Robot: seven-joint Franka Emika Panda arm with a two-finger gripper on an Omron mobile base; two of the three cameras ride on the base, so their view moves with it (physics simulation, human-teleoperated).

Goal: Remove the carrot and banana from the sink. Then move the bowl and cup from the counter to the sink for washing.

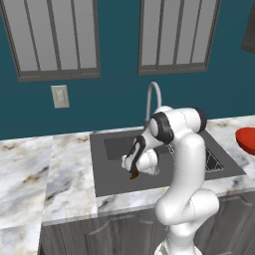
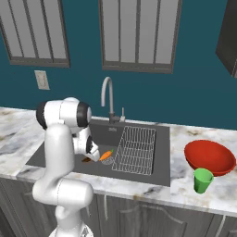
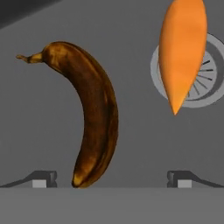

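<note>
The dark brown banana (image 3: 94,118) lies on the floor of the dark grey sink (image 3: 39,131). Its lower end rests between my open gripper's (image 3: 111,180) two fingertips, closer to the left one. The orange carrot (image 3: 181,52) lies beside it with its body over the round drain (image 3: 205,83). From the base, my gripper (image 2: 92,155) hangs low inside the sink (image 2: 139,178), just above the banana (image 2: 86,159), with the carrot (image 2: 106,155) next to it. The red bowl (image 2: 209,157) and green cup (image 2: 202,180) stand on the marble counter (image 2: 178,152) right of the sink.
A curved steel faucet (image 2: 107,92) rises behind the basin, and a wire rack (image 2: 134,150) fills its right half. My own arm leans over the sink's front edge (image 1: 114,184). Marble counter (image 1: 30,169) stretches to the left; windows and a wall outlet (image 1: 60,96) sit behind.
</note>
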